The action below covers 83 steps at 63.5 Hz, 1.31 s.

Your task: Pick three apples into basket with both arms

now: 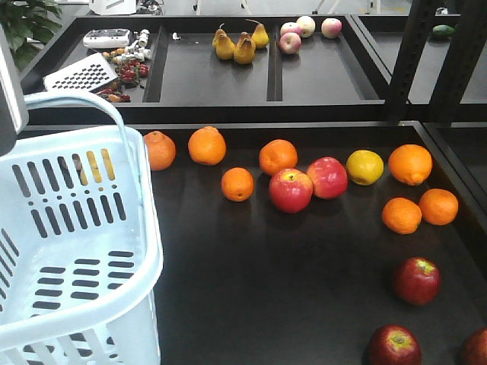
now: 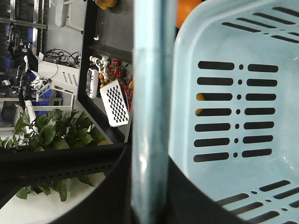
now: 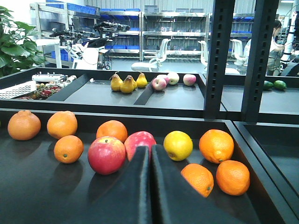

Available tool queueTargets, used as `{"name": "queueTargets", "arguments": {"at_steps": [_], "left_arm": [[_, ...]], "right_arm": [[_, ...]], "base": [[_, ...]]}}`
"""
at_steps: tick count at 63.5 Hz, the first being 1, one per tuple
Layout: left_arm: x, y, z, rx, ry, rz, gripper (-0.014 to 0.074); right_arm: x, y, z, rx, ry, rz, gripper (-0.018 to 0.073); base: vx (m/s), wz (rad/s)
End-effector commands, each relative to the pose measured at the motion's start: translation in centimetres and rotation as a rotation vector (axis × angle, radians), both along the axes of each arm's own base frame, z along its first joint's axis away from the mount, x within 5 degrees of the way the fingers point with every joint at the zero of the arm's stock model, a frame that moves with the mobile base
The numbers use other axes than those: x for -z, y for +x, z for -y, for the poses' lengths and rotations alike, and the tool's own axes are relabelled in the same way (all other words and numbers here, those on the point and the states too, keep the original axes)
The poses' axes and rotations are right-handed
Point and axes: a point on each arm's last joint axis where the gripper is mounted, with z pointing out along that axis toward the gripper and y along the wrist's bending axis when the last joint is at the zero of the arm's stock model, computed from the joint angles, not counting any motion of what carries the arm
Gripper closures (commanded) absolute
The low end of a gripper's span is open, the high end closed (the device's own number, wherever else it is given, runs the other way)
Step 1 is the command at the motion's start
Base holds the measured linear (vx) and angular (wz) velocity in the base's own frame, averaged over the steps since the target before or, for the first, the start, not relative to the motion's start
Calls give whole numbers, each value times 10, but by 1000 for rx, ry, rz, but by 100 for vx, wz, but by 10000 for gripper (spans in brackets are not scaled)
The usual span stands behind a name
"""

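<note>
The pale blue-white basket (image 1: 68, 160) fills the near left corner of the front view, upright and holding no fruit, its hoop handle (image 2: 152, 70) raised. In the left wrist view the left gripper (image 2: 148, 156) has a black finger on each side of that handle bar, pinching it. The basket hangs above the left end of the wide dark tray (image 1: 251, 266). In its own wrist view the right gripper (image 3: 150, 149) sits low over the tray, its two fingers (image 3: 133, 186) pressed flat together with nothing between them. The three dark red apples (image 1: 416, 280) (image 1: 394, 346) (image 1: 475, 351) lie in the tray's near right corner, well apart from the basket, the last cut by the frame edge. Further back, two lighter red apples (image 1: 291, 190) touch each other among scattered oranges (image 1: 207, 145) and one yellow fruit (image 1: 364, 166)
</note>
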Motion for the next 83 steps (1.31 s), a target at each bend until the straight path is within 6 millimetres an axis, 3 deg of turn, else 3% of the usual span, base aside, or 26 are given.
{"name": "queueTargets", "arguments": {"at_steps": [1, 32, 45, 60, 83], "left_arm": [[-18, -3, -2, 26, -41, 102, 603], [-21, -1, 2, 59, -63, 139, 603], [-16, 11, 27, 159, -144, 140, 603], [16, 51, 72, 267, -76, 105, 603], [92, 108, 141, 400, -80, 33, 603]], "right_arm": [[-3, -1, 0, 4, -8, 78, 568], [-3, -1, 0, 4, -8, 79, 568], [-3, -1, 0, 4, -8, 79, 568], [-3, -1, 0, 4, -8, 79, 568], [-3, -1, 0, 4, -8, 79, 568]], "base": [[0, 0], [0, 0], [0, 0], [0, 0], [0, 0]]}}
